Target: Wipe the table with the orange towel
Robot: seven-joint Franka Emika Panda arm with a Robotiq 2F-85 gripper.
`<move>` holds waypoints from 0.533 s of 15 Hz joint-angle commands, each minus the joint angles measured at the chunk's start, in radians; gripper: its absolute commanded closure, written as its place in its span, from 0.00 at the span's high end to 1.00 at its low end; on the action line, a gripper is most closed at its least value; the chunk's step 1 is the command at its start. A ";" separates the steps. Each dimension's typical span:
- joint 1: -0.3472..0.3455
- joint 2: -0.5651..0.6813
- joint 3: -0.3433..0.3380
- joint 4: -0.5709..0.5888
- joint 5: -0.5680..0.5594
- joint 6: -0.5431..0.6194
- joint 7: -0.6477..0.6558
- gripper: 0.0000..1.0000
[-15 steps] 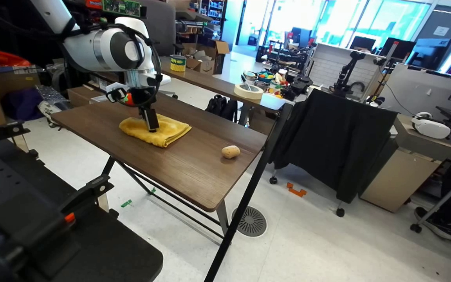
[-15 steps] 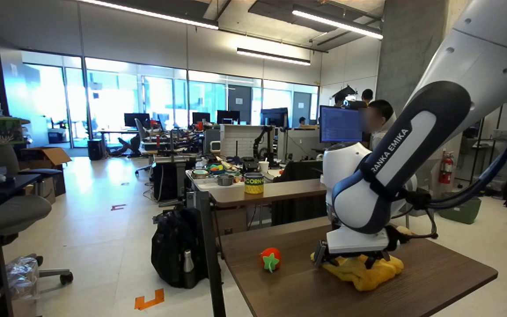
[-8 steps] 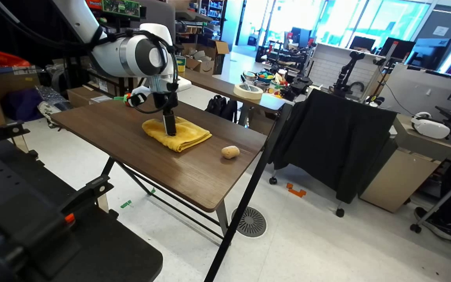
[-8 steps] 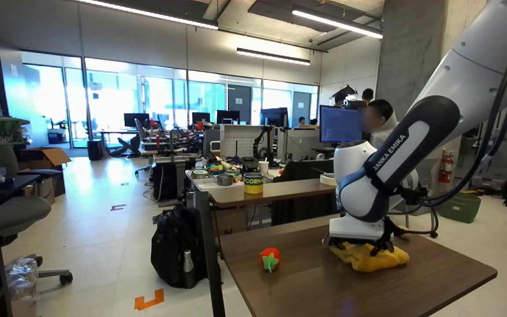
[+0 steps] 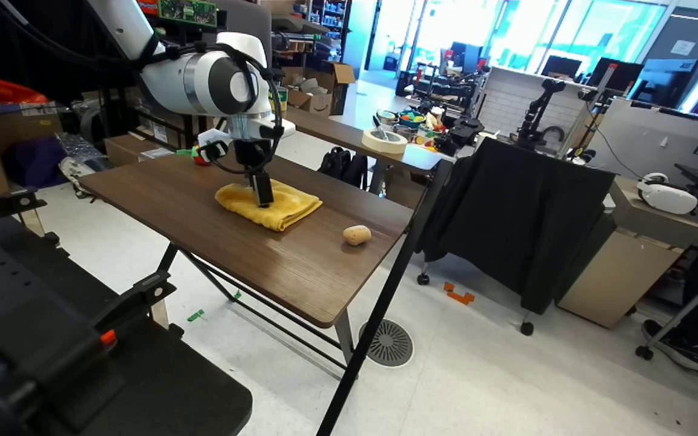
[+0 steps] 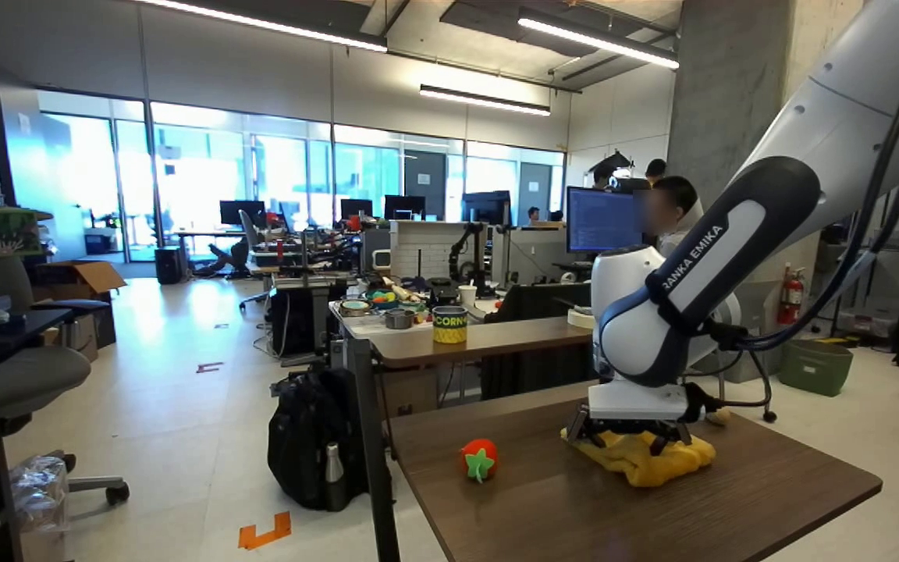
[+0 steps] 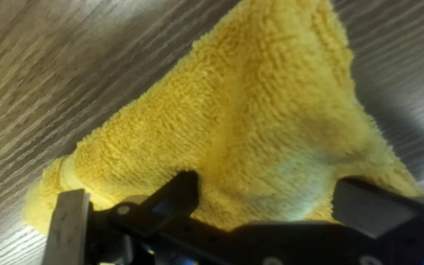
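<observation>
The towel is yellow-orange and lies folded on the brown table (image 5: 300, 272). The towel (image 5: 297, 209) shows in both exterior views (image 6: 644, 468) and fills the middle of the wrist view (image 7: 241, 110). My gripper (image 5: 264, 204) points down and presses onto the top of the towel. In an exterior view the gripper (image 6: 620, 446) has its fingers spread over the cloth. In the wrist view the gripper (image 7: 265, 180) is open, with fingers wide apart and towel humped between them. The fingertips touch or sink into the cloth; their very ends are partly hidden.
A potato-like object (image 5: 357, 235) lies near the table's end, beyond the towel. A red toy strawberry with a green star (image 6: 480, 460) sits on the table, apart from the towel. A second narrow table (image 6: 496, 337) bears a corn can (image 6: 449, 325) and a tape roll (image 5: 384, 142).
The gripper and towel slid together across the table toward the potato, then shifted slightly back in the last half second. The fingers stay apart. The strawberry and potato have not moved.
</observation>
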 commanded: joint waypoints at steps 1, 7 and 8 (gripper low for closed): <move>-0.099 -0.065 0.124 -0.061 0.019 -0.005 -0.216 1.00; -0.157 -0.072 0.157 -0.032 0.059 -0.053 -0.379 1.00; -0.165 -0.078 0.162 -0.034 0.060 -0.057 -0.392 1.00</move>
